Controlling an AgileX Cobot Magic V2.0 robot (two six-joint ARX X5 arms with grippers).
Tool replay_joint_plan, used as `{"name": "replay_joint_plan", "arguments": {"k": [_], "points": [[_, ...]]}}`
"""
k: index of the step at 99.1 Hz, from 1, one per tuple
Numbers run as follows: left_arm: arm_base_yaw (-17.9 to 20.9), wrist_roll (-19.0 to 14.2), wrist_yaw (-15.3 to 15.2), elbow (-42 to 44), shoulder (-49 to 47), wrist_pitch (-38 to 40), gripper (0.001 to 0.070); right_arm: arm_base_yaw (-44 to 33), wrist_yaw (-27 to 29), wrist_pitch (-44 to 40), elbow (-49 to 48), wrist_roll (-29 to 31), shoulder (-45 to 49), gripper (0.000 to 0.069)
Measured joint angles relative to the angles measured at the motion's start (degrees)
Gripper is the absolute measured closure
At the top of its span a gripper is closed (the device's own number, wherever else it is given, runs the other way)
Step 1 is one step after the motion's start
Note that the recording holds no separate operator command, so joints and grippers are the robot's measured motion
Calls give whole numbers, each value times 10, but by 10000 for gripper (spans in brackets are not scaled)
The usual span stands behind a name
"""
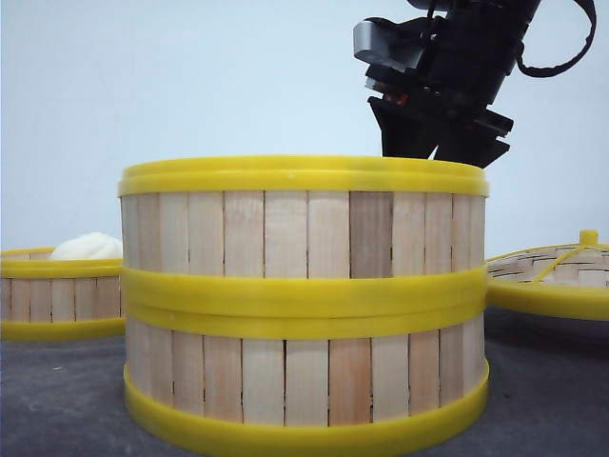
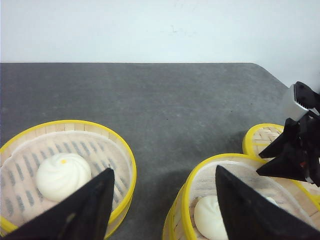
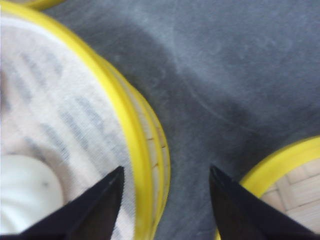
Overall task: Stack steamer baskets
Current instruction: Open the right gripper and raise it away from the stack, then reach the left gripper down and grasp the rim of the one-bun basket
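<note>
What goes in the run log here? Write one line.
stack: two baskets high, bun inside | third basket: apart, bun inside | lid: on table | left gripper: open | right gripper: open, over stack rim

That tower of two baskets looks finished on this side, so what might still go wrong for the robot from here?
1. The right tool hangs open just behind the two-basket stack; a careless move might nudge the top basket off line.
2. The third basket holds a bun and sits apart; tilting it during lifting might roll the bun out.
3. The lid lies close on the right and might get bumped.
</note>
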Motion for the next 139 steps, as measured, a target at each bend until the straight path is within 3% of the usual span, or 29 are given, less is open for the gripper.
{"name": "replay_joint_plan", "arguments": {"k": [29, 57, 76, 107, 139], "points": [[0, 11, -4, 0, 1, 0, 324, -3, 14, 23, 0, 0, -98, 345], [2, 12, -82, 0, 35, -10, 324, 1, 15, 8, 0, 16, -260, 345], [40, 12, -136, 0, 101, -2, 324, 16, 14, -8, 0, 31, -340, 345], [151, -2, -136, 66, 253, -22, 324, 30, 14, -62, 0, 34, -378, 345], [188, -12, -136, 131, 419, -39, 328, 31, 14, -74, 0, 34, -378, 345]]}}
